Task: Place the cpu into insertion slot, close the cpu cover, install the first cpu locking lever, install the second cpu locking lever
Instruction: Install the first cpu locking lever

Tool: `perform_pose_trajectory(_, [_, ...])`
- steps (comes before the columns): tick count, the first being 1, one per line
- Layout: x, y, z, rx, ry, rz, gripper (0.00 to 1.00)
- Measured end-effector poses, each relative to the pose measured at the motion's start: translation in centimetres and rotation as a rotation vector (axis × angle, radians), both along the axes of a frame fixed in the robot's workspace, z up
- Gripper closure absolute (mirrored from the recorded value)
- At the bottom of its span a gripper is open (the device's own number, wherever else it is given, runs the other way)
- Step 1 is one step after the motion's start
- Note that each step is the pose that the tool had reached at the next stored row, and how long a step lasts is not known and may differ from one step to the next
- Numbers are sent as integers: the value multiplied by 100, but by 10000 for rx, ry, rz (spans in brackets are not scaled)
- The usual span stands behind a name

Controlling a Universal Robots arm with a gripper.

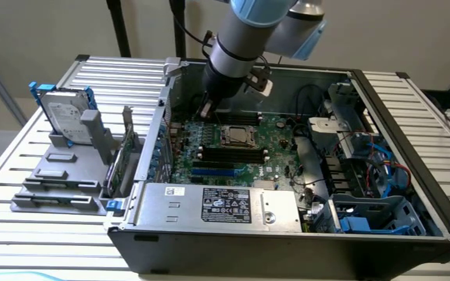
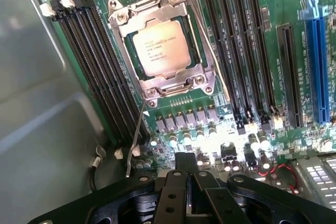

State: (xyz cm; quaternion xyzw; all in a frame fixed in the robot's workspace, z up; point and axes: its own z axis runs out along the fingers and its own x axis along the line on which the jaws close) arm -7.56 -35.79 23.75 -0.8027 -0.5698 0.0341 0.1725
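Hanging clenched, the end effector (image 2: 186,162) faces the cpu (image 2: 163,45) beneath the closed cpu cover (image 2: 174,84), legible from the wrist view.

The arm (image 1: 237,50) is a thick silvery-grey tube with pale blue caps on its joints, turning black towards the wrist. The gripper (image 2: 186,167) is matte black, built of flat linkage bars pinned with round screws.

Print on the cpu (image 2: 161,45) and on the power supply label (image 1: 227,205), probably model data, cannot be read
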Motion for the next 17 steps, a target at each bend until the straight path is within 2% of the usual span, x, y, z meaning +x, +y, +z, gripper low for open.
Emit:
perform_pose_trajectory(4, [-44,0,3,143,22,-166,89])
perform_pose_trajectory(10, [-76,0,13,487,104,-482,89])
perform_pose_trajectory(14, [-87,0,16,610,145,-806,89])
perform_pose_trajectory(17, [-91,0,15,659,166,-1113,89])
